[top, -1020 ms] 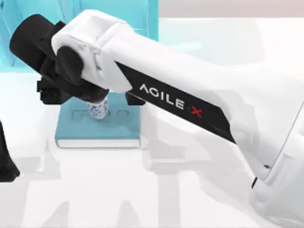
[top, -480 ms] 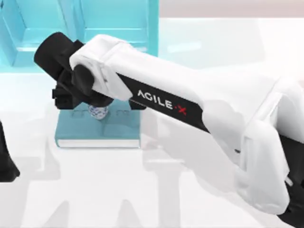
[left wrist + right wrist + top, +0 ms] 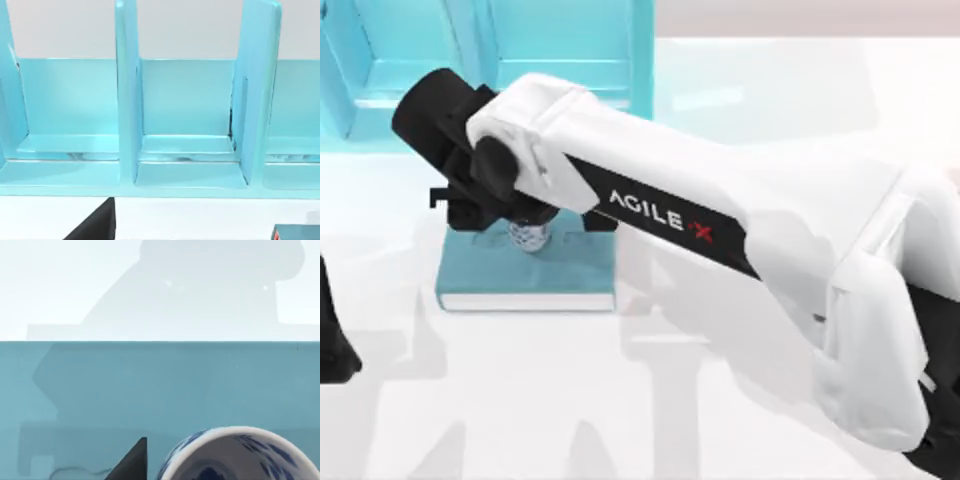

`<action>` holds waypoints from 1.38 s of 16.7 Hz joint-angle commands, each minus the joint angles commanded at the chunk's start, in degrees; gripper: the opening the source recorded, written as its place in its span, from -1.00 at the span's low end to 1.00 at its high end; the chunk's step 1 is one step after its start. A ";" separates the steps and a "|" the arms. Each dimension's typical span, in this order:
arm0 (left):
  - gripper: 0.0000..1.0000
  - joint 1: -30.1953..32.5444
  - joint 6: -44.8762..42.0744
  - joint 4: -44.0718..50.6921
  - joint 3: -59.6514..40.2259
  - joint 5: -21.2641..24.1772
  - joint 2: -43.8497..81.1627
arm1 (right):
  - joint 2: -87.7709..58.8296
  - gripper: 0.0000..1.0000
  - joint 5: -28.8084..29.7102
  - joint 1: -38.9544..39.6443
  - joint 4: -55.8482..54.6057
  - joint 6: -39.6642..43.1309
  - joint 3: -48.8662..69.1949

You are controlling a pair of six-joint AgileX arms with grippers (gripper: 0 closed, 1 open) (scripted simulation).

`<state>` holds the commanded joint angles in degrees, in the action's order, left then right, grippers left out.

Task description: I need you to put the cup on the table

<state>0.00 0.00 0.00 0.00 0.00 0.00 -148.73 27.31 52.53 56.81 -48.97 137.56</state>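
Right gripper (image 3: 525,222) hangs over the cup (image 3: 529,235), which stands on the teal book (image 3: 530,272); whether its fingers have closed on it I cannot tell.
For a clean lift I would centre the fingers on the cup's round wall, grip low, rise straight off the book's flat matte cover, then set it down on the glossy white table (image 3: 620,400). Glazed blue-patterned sides look slick. Left arm sits parked at the table's left edge, facing the light-blue shelf (image 3: 130,100).
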 joint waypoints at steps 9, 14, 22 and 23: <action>1.00 0.00 0.00 0.00 0.00 0.00 0.00 | 0.00 -1.00 0.00 0.00 0.00 0.00 0.00; 1.00 0.00 0.00 0.00 0.00 0.00 0.00 | 0.00 -1.00 0.00 0.00 0.00 0.00 0.00; 1.00 0.00 0.00 0.00 0.00 0.00 0.00 | -2.37 -1.00 0.08 0.31 4.64 -0.18 6.66; 1.00 0.00 0.00 0.00 0.00 0.00 0.00 | -3.26 -1.00 0.07 0.28 6.47 -0.25 9.28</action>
<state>0.00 0.00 0.00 0.00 0.00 0.00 -152.00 27.37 52.81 63.29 -49.22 146.84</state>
